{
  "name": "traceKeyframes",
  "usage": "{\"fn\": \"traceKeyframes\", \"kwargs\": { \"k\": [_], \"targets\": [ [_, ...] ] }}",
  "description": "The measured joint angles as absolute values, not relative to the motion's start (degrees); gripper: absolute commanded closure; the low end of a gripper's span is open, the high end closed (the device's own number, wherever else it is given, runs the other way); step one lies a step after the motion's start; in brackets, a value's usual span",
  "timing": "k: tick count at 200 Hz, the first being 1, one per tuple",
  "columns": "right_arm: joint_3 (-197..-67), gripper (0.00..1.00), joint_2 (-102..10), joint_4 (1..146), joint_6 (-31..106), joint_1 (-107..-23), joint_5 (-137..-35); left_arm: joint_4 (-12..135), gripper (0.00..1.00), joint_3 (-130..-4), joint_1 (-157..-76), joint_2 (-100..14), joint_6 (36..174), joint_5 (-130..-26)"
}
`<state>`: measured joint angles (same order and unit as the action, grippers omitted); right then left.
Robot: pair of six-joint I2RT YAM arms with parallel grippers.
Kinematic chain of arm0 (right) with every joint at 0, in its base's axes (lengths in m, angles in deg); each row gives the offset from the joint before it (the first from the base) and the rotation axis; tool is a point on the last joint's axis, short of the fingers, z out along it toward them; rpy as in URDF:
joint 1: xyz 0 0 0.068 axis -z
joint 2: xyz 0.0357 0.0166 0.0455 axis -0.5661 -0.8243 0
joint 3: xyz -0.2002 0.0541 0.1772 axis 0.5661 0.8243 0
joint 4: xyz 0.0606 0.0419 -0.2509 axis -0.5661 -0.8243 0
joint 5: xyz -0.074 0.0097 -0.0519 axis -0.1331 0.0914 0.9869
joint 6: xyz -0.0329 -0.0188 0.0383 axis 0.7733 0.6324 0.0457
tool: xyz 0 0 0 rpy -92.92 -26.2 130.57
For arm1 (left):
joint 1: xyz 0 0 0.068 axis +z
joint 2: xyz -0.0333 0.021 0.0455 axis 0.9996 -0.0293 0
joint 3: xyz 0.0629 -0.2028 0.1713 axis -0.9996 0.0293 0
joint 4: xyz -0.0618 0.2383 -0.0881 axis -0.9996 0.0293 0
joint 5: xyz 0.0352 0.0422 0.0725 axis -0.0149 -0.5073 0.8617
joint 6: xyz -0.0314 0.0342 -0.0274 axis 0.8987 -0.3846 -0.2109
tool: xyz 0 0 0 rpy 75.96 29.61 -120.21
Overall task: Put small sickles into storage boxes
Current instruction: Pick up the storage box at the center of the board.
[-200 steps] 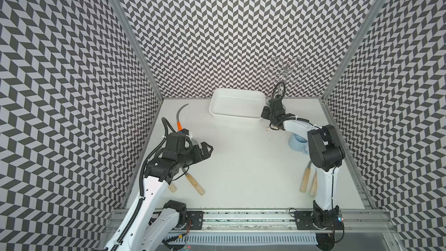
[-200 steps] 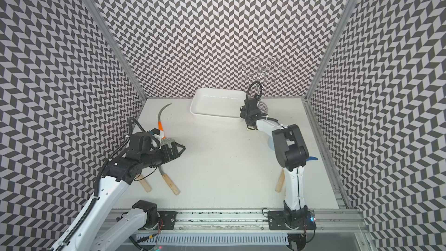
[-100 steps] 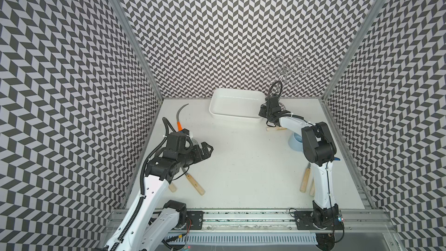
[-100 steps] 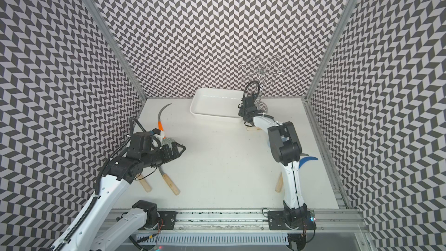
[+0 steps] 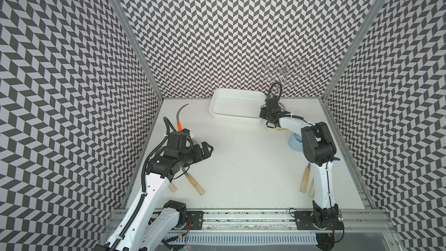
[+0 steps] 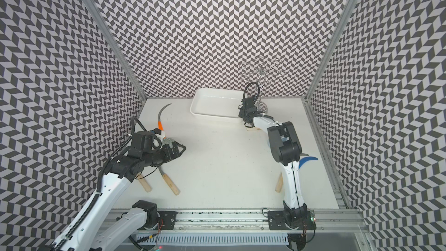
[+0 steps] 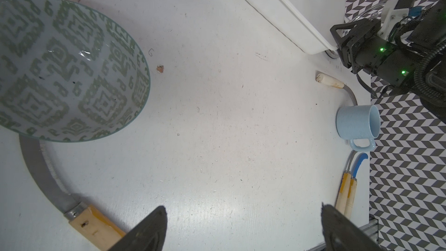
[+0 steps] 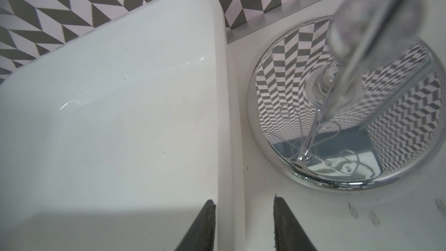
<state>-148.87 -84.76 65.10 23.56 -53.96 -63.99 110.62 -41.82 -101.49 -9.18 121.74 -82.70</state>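
The white storage box (image 5: 235, 103) (image 6: 214, 105) lies at the back of the table, with nothing in it. My right gripper (image 5: 264, 114) (image 8: 243, 201) is at its right end, open, jaws astride the rim (image 8: 226, 141): one finger inside against it, the other outside with a gap. My left gripper (image 5: 208, 149) (image 7: 243, 207) hangs open over bare table. One wooden-handled sickle (image 5: 275, 129) (image 7: 330, 82) lies by the right gripper. Two (image 5: 195, 187) (image 5: 172, 187) lie partly under the left arm. An orange-collared one (image 5: 179, 117) lies back left. Two more (image 7: 347, 189), one blue-bladed (image 6: 307, 160), lie front right.
A light blue mug (image 5: 295, 141) (image 7: 357, 121) stands beside the right arm. A grey patterned bowl (image 7: 67, 68) sits just beside the left gripper. A chrome stand with glass rings (image 5: 283, 71) rises at the back right, its base (image 8: 350, 117) next to the box.
My right gripper has moved left and back onto the box's right end, and its jaws have narrowed around the rim. The left arm has not moved.
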Motion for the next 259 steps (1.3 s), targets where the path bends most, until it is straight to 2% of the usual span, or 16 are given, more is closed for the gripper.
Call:
{"fn": "traceKeyframes", "kwargs": {
  "k": [27, 55, 121, 186, 259],
  "targets": [
    [-148.9, 0.72, -84.8, 65.4, 23.4, -54.0, -64.6, 110.6, 0.00, -41.8, -101.4, -9.2, 121.7, -82.7],
    [-148.9, 0.73, -84.8, 65.6, 23.3, -54.0, -65.6, 110.6, 0.00, -41.8, -101.3, -9.2, 121.7, -82.7],
    [-146.4, 0.82, -83.8, 67.6, 23.1, -54.0, -67.6, 110.1, 0.00, -41.8, -101.1, -9.4, 121.7, -82.7],
    [-142.6, 0.83, -81.1, 68.2, 22.7, -54.4, -68.6, 109.3, 0.00, -41.8, -101.1, -9.2, 121.9, -83.2],
    [-137.7, 0.89, -77.2, 68.6, 20.8, -55.9, -69.6, 109.4, 0.00, -41.8, -101.1, -7.1, 122.1, -83.2]
  ]
}}
